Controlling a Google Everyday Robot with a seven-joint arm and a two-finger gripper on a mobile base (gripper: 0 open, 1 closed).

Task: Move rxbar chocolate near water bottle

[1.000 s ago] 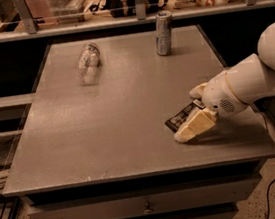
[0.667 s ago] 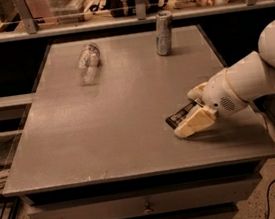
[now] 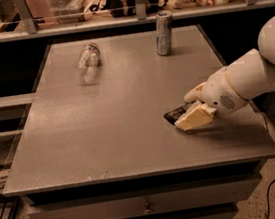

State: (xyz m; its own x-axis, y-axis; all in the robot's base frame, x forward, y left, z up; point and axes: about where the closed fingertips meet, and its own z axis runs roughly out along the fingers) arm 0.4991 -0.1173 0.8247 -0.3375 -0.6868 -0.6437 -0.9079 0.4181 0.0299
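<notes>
Nothing had moved much: the gripper (image 3: 185,110) had just closed on the rxbar chocolate (image 3: 173,114) near the right edge of the table (image 3: 105,136) (the water bottle (image 3: 89,62) lay far off).

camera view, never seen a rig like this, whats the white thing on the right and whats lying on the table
There is only one picture, taken from above, looking down over the near edge of a grey table. Where the camera is mounted cannot be told.

The white thing coming in from the right is a robot arm. At its end is the gripper, the robot's "hand", which is low over the right part of the table near the front.

Three things are on the table. A clear bottle lies on its side at the far left. A silver can stands upright at the far edge. A dark bar lies right at the gripper, one end poking out to the left. The gripper has just closed on the bar.
</notes>
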